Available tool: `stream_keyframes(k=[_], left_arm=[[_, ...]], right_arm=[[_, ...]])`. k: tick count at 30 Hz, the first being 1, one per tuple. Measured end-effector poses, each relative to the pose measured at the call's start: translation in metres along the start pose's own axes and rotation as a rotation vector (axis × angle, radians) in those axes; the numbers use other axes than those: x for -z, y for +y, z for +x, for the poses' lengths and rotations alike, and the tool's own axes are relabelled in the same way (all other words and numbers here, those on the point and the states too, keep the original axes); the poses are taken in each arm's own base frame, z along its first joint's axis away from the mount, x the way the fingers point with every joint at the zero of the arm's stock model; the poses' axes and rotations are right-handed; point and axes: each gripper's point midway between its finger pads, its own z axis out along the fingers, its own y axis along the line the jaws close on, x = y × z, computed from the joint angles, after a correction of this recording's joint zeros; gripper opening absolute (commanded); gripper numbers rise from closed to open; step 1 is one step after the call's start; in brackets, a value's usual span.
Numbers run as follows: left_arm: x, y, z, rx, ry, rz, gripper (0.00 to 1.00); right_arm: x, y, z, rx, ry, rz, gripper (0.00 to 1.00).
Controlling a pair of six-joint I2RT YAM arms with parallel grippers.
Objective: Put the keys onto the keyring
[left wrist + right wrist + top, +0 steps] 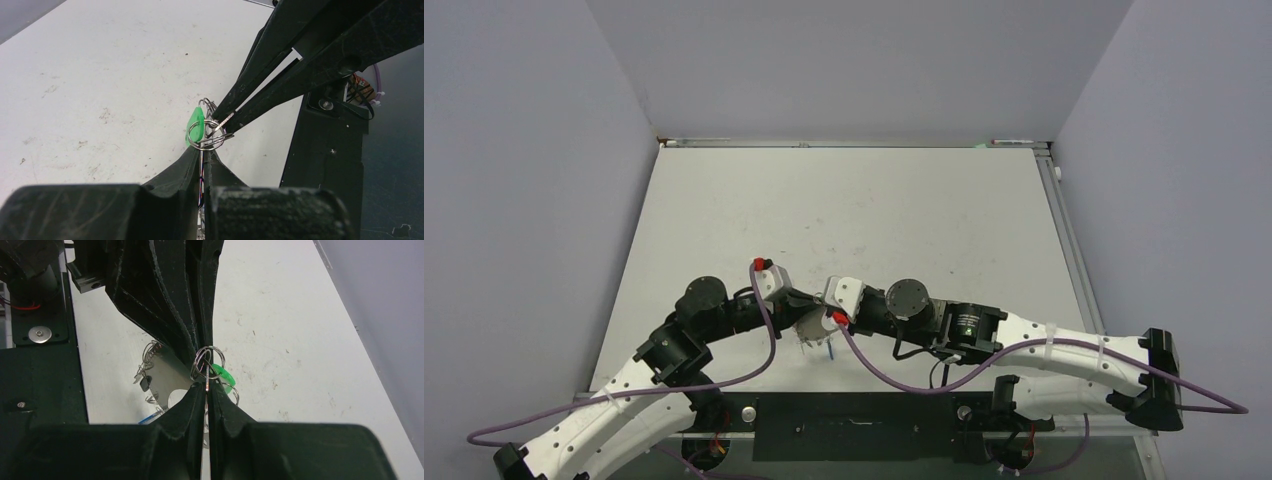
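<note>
Both grippers meet well up over the table's near middle. My left gripper [809, 318] [205, 151] is shut on the keyring, pinching its thin wire at a small split ring [207, 136]. My right gripper [826, 322] [206, 389] is shut on a thin silver key [206, 376], seen edge-on, and holds it against that split ring [207, 361]. The green tag [196, 125] [223, 376] hangs right behind the ring. The rest of the keyring [150, 356], with more split rings, hangs to the left. A blue tag [831, 351] [146, 418] lies under it. No red tag shows.
The black mounting plate [854, 425] between the arm bases lies just near of the grippers. The white table [844, 220] stretches away behind them, with walls on three sides. Purple cables [894, 375] loop off both wrists.
</note>
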Motion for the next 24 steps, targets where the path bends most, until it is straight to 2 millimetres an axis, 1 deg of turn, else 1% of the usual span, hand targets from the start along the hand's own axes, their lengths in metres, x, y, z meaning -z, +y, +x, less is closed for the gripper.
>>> stream_keyframes(k=[11, 20, 24], left_arm=[[-0.002, 0.001, -0.004, -0.004, -0.009, -0.003, 0.00], [-0.004, 0.004, -0.003, 0.001, 0.003, -0.009, 0.00], [-0.006, 0.005, 0.003, 0.011, 0.025, -0.010, 0.00]], right_arm=[[0.007, -0.011, -0.009, 0.068, 0.044, 0.018, 0.05], [0.005, -0.015, -0.015, 0.127, 0.080, 0.013, 0.05], [0.003, -0.015, -0.028, 0.146, 0.062, 0.010, 0.05]])
